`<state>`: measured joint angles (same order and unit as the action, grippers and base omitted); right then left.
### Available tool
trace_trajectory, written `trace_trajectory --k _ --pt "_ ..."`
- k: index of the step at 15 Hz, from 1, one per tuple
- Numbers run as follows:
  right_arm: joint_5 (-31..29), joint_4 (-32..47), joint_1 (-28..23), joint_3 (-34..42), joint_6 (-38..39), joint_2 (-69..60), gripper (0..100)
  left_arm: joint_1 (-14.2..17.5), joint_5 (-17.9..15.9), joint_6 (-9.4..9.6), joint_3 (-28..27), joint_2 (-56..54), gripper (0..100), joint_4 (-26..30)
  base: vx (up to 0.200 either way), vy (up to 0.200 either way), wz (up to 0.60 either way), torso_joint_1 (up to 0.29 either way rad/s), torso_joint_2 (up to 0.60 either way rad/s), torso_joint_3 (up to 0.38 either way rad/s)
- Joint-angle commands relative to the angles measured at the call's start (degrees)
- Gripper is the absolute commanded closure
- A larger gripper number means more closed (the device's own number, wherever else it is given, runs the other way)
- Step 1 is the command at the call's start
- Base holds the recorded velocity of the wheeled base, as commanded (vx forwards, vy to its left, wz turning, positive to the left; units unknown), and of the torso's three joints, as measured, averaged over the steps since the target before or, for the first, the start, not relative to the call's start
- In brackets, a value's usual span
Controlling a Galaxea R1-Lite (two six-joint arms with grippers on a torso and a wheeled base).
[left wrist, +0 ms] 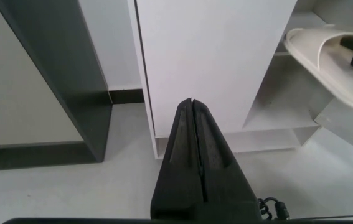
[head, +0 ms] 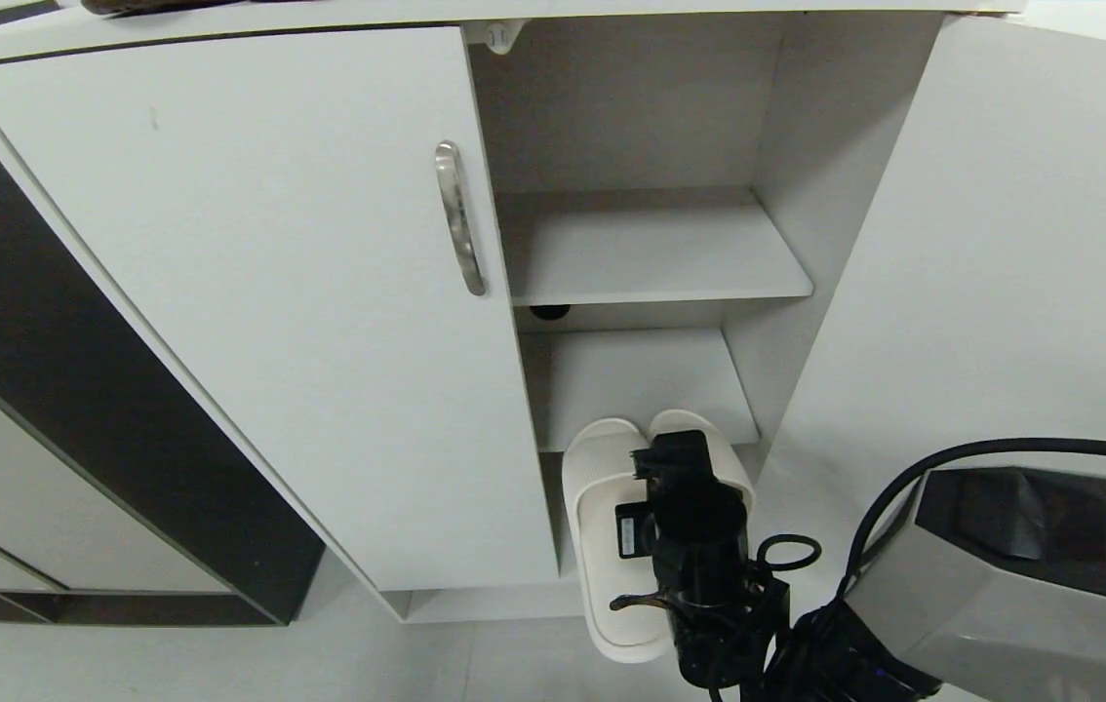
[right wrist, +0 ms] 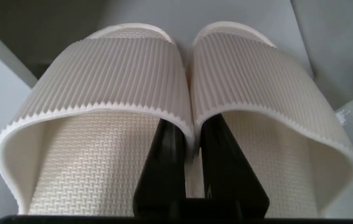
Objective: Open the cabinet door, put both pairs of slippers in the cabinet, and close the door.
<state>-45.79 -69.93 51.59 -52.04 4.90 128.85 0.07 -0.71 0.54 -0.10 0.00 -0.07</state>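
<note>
Clamping the slippers (head: 597, 487) together in the right gripper (head: 678, 448), just before the lower shelf (head: 641, 375) of the cabinet (head: 807, 195). With left gripper (left wrist: 192, 107) pressed together, near the closed door (left wrist: 213, 56) of this cabinet.

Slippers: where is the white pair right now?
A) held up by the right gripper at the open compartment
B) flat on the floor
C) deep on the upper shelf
A: the right gripper pinches the slippers by their inner straps, off the floor, before the lower shelf.
</note>
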Motion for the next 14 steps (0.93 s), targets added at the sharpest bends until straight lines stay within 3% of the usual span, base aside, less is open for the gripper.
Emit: trace_trajectory --k 1,7,14 --pt "0.0 -0.12 -0.44 0.01 -0.24 0.96 100 0.01 0.0 -0.01 0.01 0.0 100 -0.01 0.0 0.0 0.0 0.0 0.0 0.0" --pt "0.0 -4.52 -0.88 1.33 -2.44 2.1 100 0.01 0.0 -0.18 0.01 0.09 100 -0.01 0.0 0.0 0.0 0.0 0.0 0.0" --pt "-0.09 -5.48 -1.05 0.98 -2.44 2.98 100 -0.07 0.0 -0.1 0.01 0.0 100 -0.01 0.2 0.0 0.0 0.001 0.01 0.001"
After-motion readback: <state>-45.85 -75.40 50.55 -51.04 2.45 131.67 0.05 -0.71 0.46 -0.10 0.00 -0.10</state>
